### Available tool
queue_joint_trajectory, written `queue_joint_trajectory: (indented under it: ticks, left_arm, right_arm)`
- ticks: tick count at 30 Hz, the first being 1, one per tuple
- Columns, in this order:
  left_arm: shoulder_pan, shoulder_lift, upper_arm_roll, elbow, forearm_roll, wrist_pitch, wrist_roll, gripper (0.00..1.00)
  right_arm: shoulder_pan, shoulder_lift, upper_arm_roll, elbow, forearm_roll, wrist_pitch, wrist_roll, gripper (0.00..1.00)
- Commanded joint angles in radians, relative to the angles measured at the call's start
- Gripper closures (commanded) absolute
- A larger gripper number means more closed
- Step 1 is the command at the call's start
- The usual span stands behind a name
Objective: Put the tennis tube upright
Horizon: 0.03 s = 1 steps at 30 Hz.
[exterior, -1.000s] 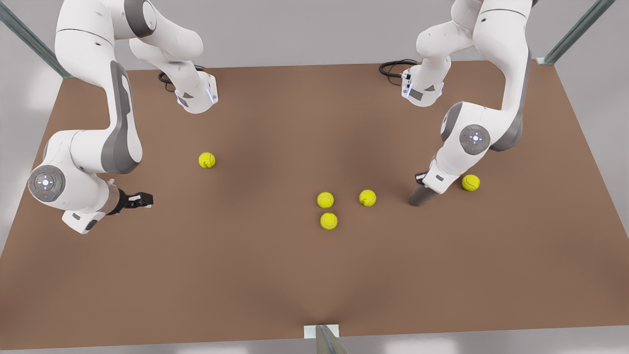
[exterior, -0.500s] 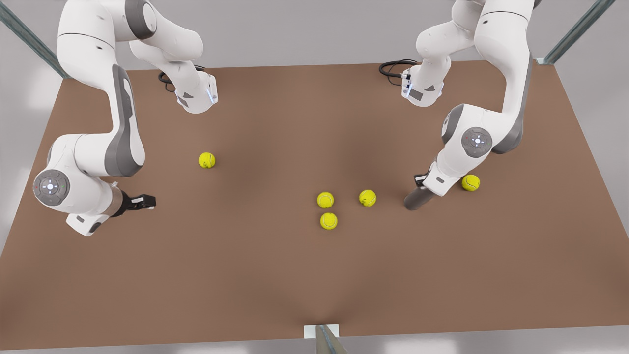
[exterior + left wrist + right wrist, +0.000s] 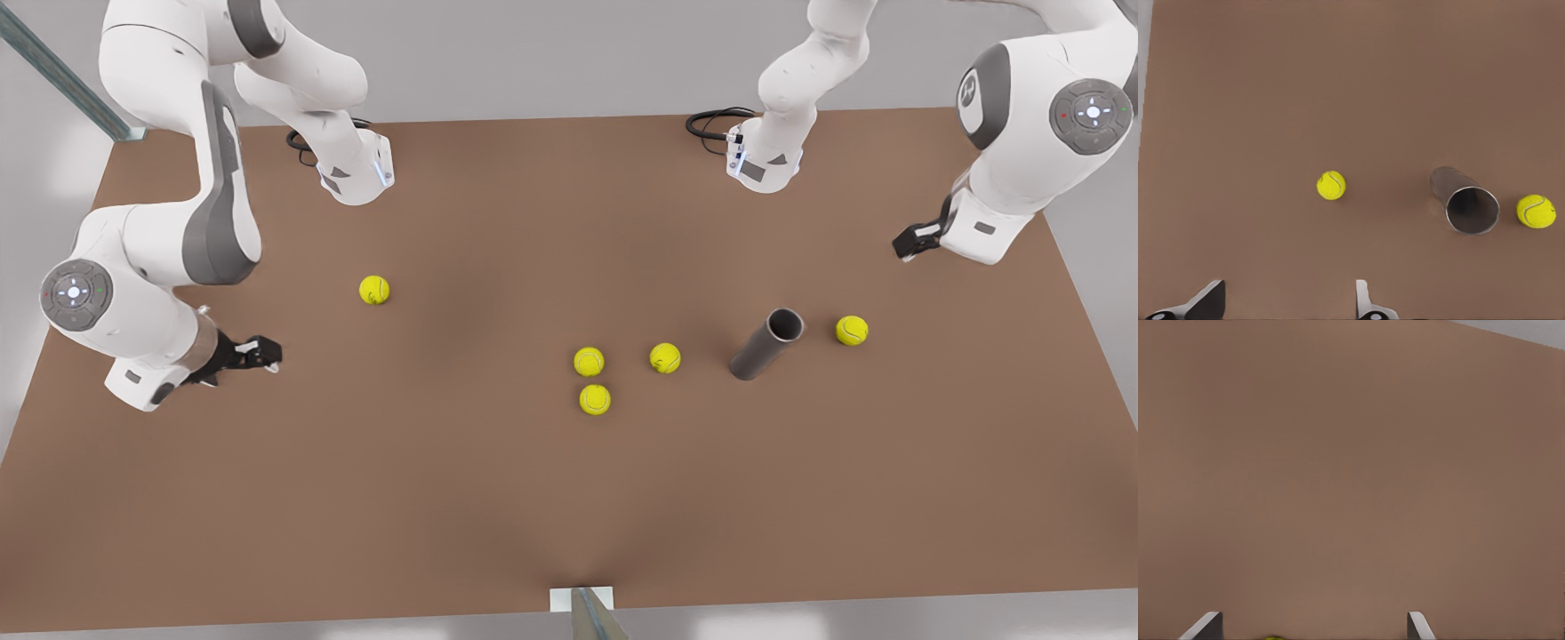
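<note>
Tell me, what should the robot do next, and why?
Probably just move the left gripper a little farther off and stop. The tube seems to stand on the table with its hollow end up, and nothing touches it. Both grippers are open. The right gripper waits far away.

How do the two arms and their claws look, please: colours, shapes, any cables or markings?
Both arms have smooth white shells with grey bands at the joints and round grey caps that carry small lights. The left claw and the right claw are black, with pale grey fingertips in the wrist views. A black cable coils beside each base.
</note>
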Motion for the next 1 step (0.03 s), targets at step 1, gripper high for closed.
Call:
queue_joint_trajectory:
  ticks: [1]
  left_arm:
    - [-0.121,0.001,0.001,-0.001,-0.014,0.001,0.000,0.01]
  right_arm:
    - [0.001,0.001,0.000,0.000,0.000,0.001,-0.001,0.00]
